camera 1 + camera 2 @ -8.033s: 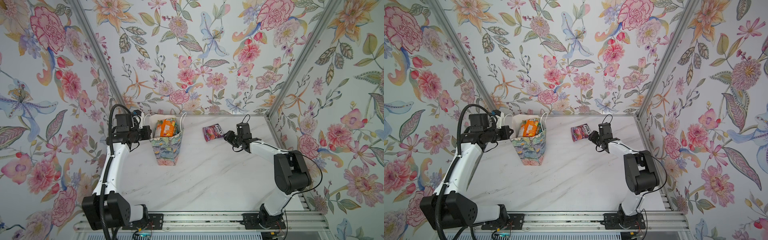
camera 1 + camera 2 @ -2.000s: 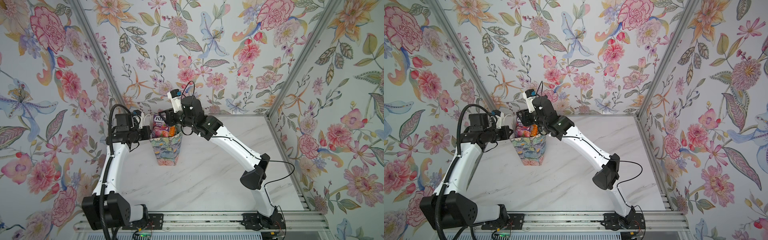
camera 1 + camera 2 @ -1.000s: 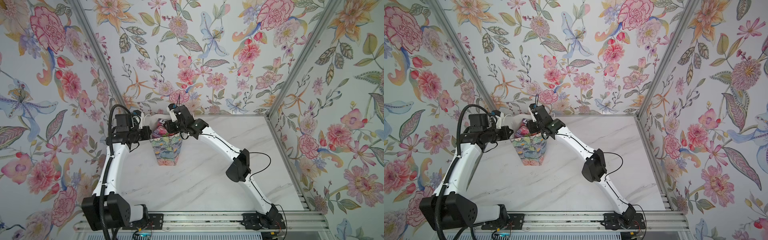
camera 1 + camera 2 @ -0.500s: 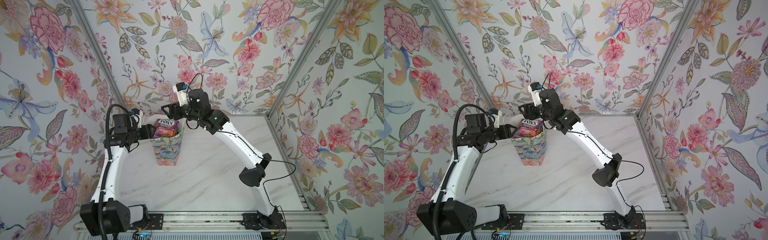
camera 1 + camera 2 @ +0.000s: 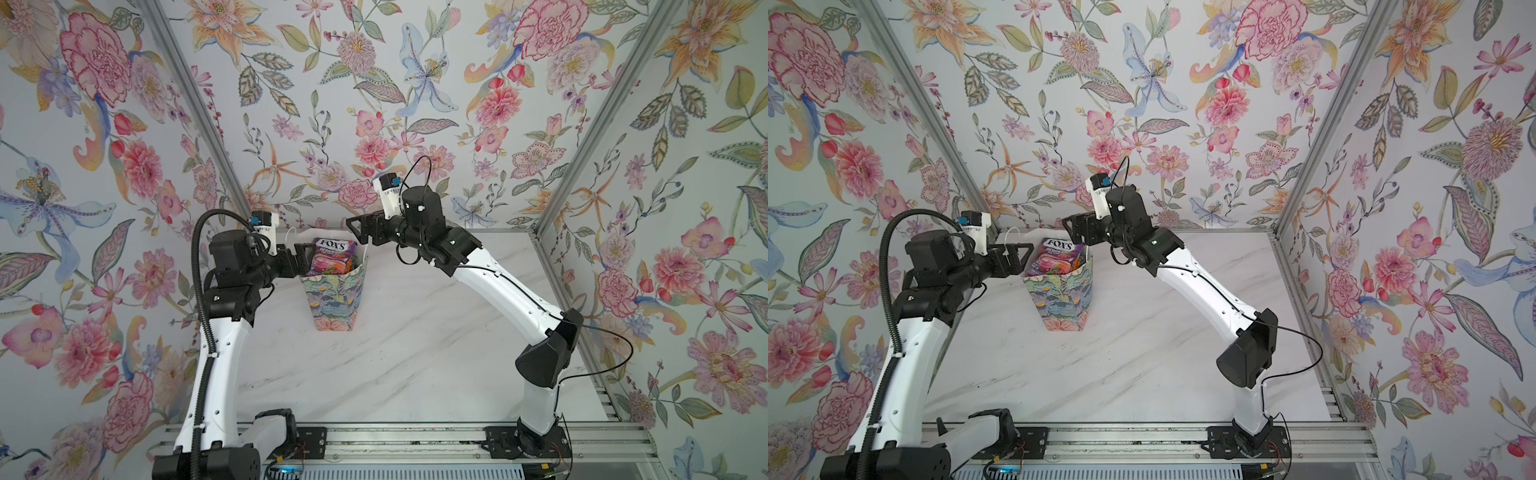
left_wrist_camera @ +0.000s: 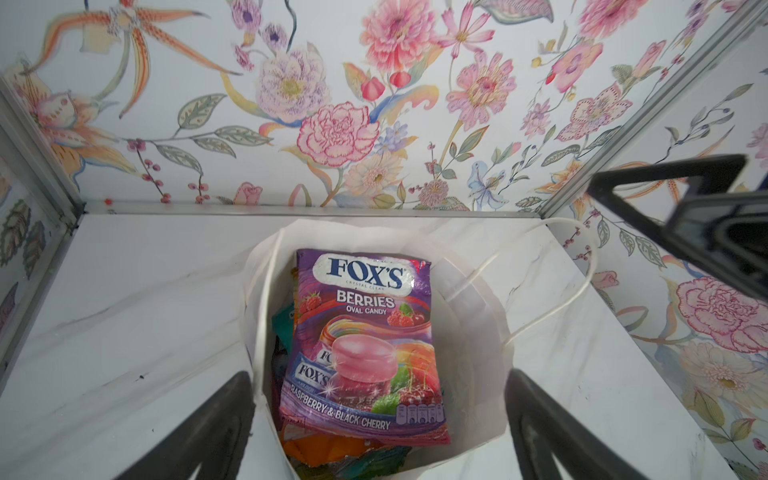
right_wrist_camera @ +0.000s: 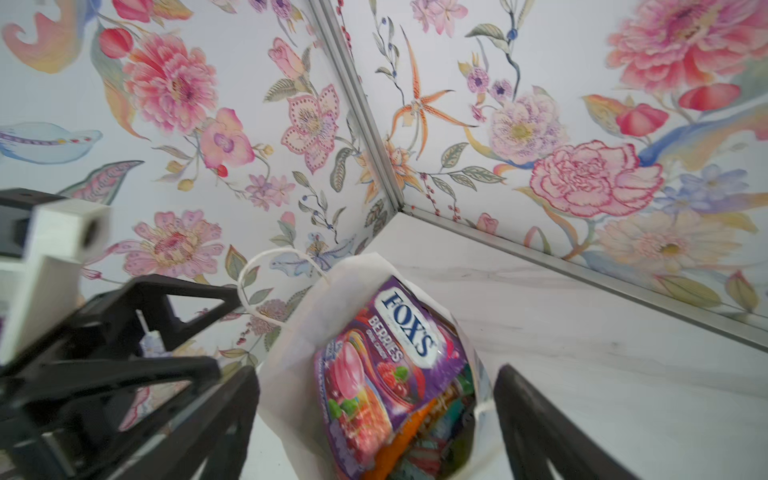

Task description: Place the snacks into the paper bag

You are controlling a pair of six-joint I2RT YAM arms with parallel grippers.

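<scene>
Centre-left of both top views, toward the back wall, I log the paper bag (image 5: 334,301) upright on the marble table (image 5: 415,353), mouth open. Top item: purple FOX'S packet (image 5: 332,254), face up inside the mouth, over an orange pouch (image 6: 320,449) and a teal pouch (image 6: 281,322). Left gripper (image 5: 308,259): jaws spread wide, empty, level with the bag's left rim, packet just beyond its tips. Right gripper (image 5: 356,231): jaws spread wide, empty, above and right of the mouth, clear of the packet. I cannot tell whether the left fingers touch the rim.
</scene>
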